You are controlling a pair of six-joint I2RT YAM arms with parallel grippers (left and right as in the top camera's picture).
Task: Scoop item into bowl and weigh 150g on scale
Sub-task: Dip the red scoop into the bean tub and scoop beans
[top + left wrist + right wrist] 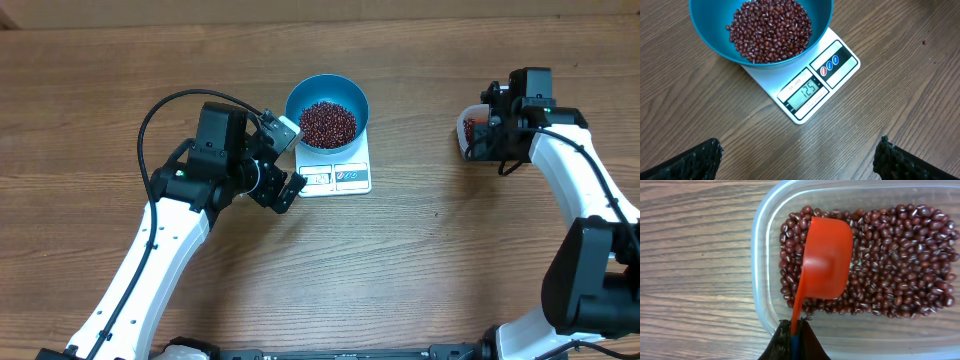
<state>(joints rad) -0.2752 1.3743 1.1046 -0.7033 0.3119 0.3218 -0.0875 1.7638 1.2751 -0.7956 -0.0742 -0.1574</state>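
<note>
my left hand (797,167) hangs with its fingers wide apart and nothing between them, parked just short of the scale (840,65) so its camera looks straight down at the display (805,92). that's the reason it sits there: i'm using it as my eye on the number, not as a gripper. ahead of those fingers the bowl (715,30) rests on the scale's platform, and the beans (771,27) lie heaped in its bottom. the display looks like 125 to me, so by my reckoning the load is short of the target and needs one more small portion.

my right hand (795,340) is pinched together on the handle of the orange scoop (826,260), well off to the side of the scale. the scoop's cup reaches out in front of the fingers, down among the beans in the clear tub (757,280), near the tub's closer end. i see only the cup's back, so i can't tell whether anything is in it. holding the handle by its very tip keeps my fingers out of the tub. i'd take a partial scoop, carry it level, and pour slowly, since an overshoot is harder to fix.
</note>
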